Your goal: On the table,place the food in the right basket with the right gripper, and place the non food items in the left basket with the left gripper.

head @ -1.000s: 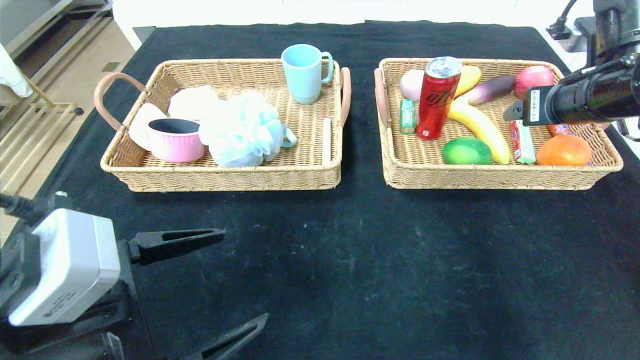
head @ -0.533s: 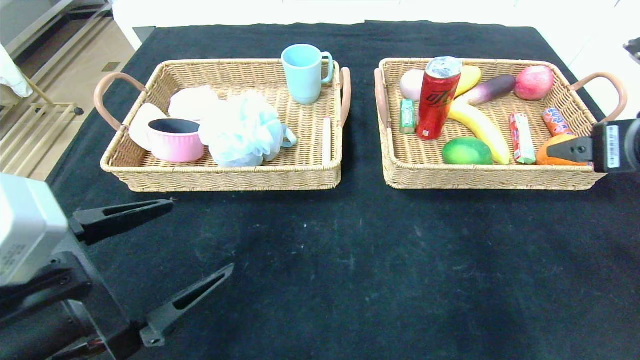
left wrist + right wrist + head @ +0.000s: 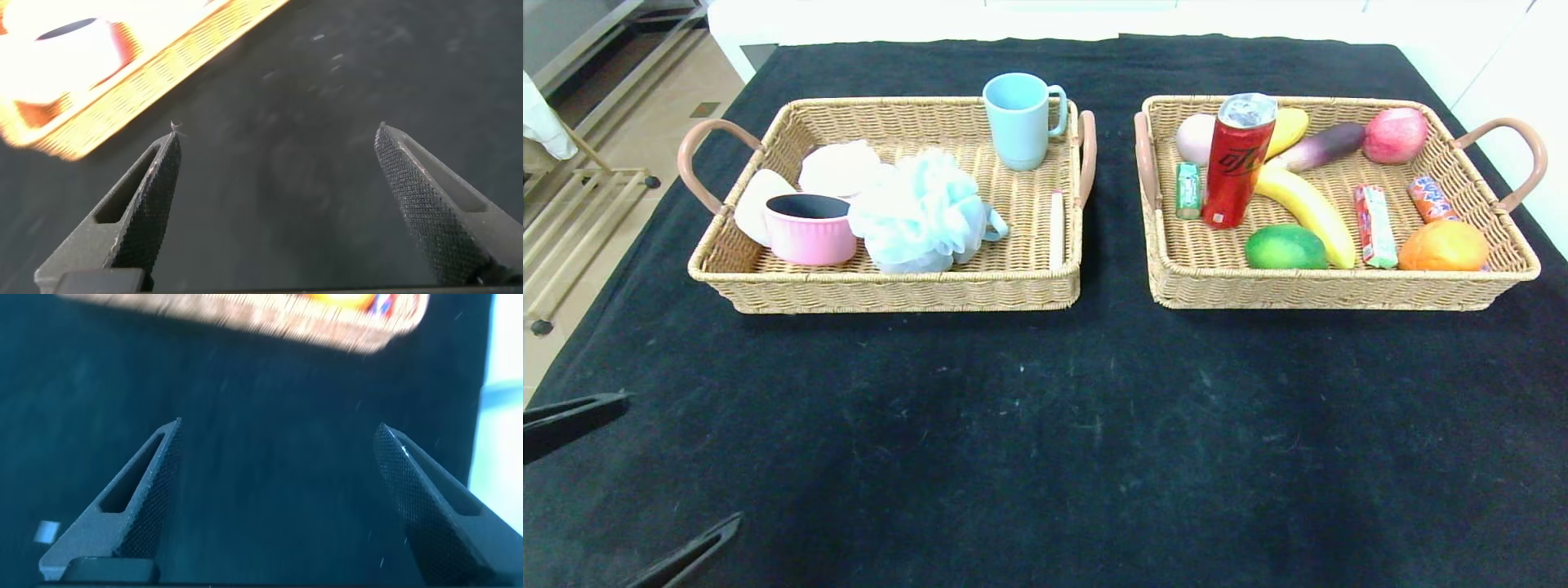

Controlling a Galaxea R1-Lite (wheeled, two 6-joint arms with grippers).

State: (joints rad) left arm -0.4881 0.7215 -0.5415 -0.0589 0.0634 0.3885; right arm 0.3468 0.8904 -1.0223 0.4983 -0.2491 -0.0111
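The right basket holds the food: a red can, a banana, a green fruit, an orange, an apple and wrapped sweets. In the left basket lie a blue mug, a pink bowl and a pale blue bath pouf. My left gripper is open and empty over the cloth at the near left corner; its fingers frame bare cloth. My right gripper is outside the head view, open and empty, short of the right basket.
A black cloth covers the table between me and both baskets. The baskets' brown handles stick out at their ends. Floor and a metal rack lie off the table's left edge.
The right arm has drawn back from over the right basket and left the head view, its jaws widening. The left arm has pulled back to the near left corner, staying open.
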